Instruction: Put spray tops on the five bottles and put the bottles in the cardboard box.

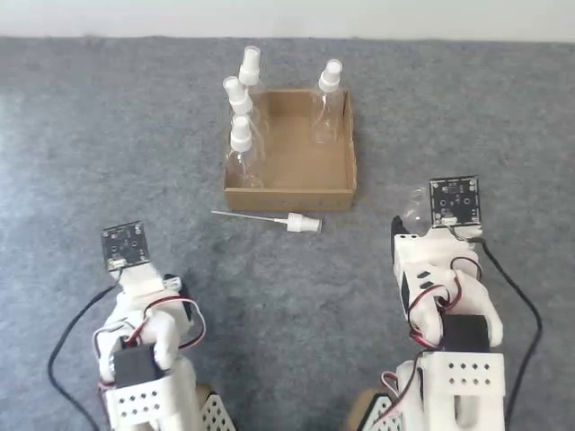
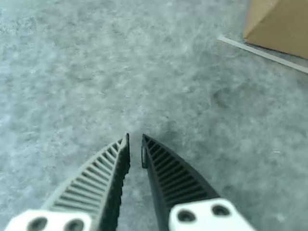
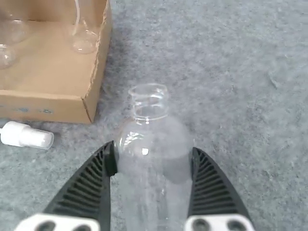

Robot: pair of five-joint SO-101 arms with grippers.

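A clear open-necked bottle [image 3: 149,110] with no spray top lies between the fingers of my right gripper [image 3: 153,147], which is shut on it, just right of the cardboard box [image 1: 289,197]. It shows as a clear shape [image 1: 415,208] beside the right wrist camera. A loose white spray top [image 1: 301,223] with its long thin tube lies on the carpet in front of the box. Inside the box stand several clear bottles [image 1: 243,148] with white spray tops on. My left gripper [image 2: 135,137] hangs shut and holding nothing over bare carpet at the front left.
Grey carpet covers the table. The box corner [image 2: 281,24] and the spray top's tube [image 2: 262,53] lie beyond the left gripper. The spray top's head [image 3: 26,135] sits near the box's front wall [image 3: 53,103]. Open carpet lies between the two arms.
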